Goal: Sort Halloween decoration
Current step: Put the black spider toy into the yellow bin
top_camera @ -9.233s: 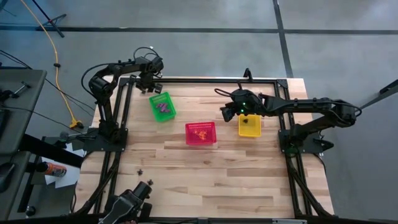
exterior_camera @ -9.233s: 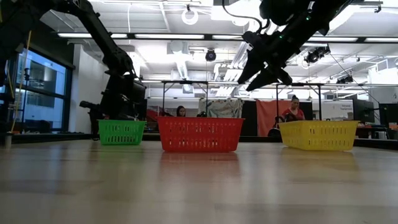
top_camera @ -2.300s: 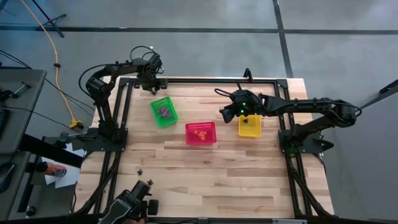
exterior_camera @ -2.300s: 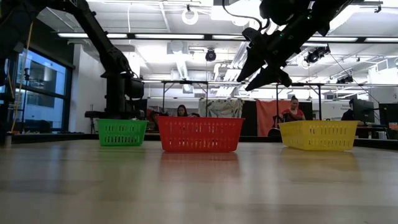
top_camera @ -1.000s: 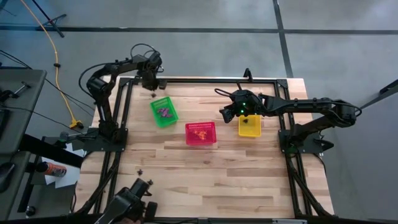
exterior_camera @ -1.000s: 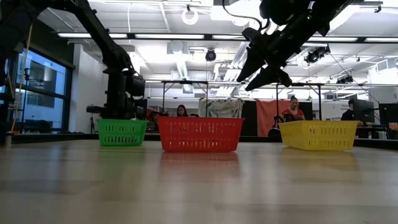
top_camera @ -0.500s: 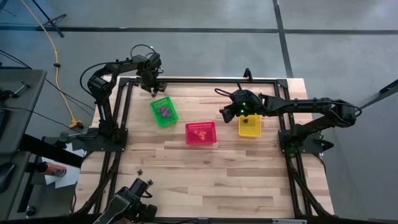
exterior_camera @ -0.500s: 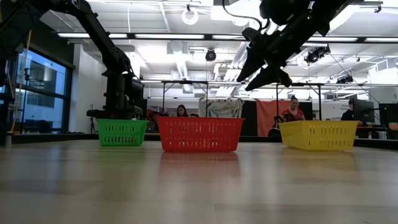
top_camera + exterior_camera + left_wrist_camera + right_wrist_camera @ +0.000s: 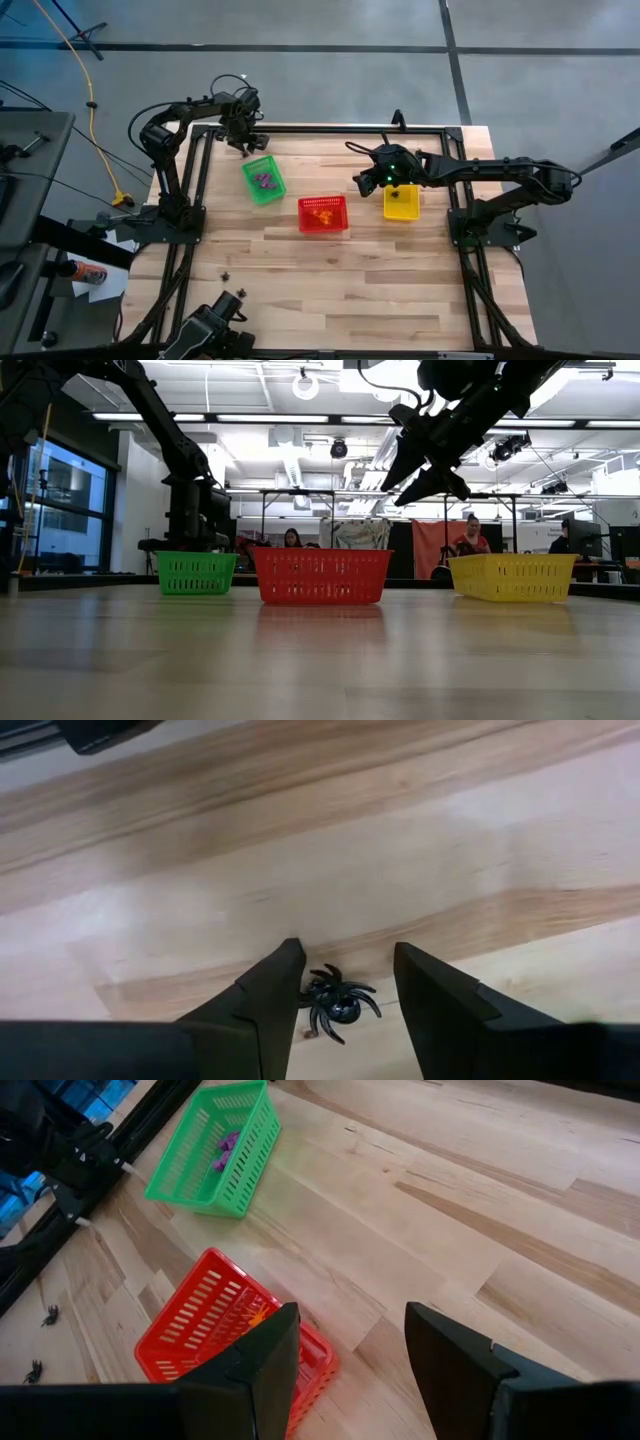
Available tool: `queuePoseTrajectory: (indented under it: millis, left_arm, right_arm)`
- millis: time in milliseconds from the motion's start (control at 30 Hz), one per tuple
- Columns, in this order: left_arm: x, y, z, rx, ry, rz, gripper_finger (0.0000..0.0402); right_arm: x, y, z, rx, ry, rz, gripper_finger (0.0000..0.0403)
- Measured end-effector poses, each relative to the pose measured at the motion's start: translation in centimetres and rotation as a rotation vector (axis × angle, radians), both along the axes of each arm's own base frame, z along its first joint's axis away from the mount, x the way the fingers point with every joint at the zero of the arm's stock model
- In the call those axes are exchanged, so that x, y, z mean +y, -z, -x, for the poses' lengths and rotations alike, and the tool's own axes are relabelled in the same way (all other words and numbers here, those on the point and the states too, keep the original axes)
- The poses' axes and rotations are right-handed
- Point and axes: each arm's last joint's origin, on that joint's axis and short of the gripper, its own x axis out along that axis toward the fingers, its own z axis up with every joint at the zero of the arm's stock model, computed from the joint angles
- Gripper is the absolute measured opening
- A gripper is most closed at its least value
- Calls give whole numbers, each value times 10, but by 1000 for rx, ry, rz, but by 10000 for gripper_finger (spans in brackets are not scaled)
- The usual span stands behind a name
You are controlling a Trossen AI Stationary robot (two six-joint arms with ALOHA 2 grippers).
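The wooden table [image 9: 330, 260] spreads wide and mostly bare toward its near edge, well away from both arms, while the working left gripper [image 9: 243, 142] sits at the far left corner, hard by the dark frame rail that runs along that edge. Close in front of that gripper, toward the table's middle, stands the green basket [image 9: 263, 179] with purple trinkets [image 9: 264, 181] in it; farther along the row come the red basket [image 9: 322, 214], holding orange trinkets [image 9: 322, 212], and the yellow basket [image 9: 401, 201], which holds dark pieces. The right gripper [image 9: 362, 183] hangs raised between the red and yellow baskets, its fingers parted around nothing, with open board below it. In the left wrist view the left gripper [image 9: 345, 982] is down at the tabletop with its jaws apart, and a small glossy black spider [image 9: 334, 1000] with thin curled legs lies flat on the wood between the two fingertips, nearer one finger, not squeezed by either. Two more tiny dark trinkets [image 9: 226, 270] lie on the board near the table's near left edge, well apart from both grippers.
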Motion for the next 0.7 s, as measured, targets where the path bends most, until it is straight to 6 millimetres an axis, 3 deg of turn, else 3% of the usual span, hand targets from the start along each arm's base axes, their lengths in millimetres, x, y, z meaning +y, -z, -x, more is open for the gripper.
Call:
queuePoseTrajectory:
  millis: [700]
  left_arm:
    - [3,-3,8,83,22,15,95]
  right_arm:
    - [0,0,0,0,1,-1,177]
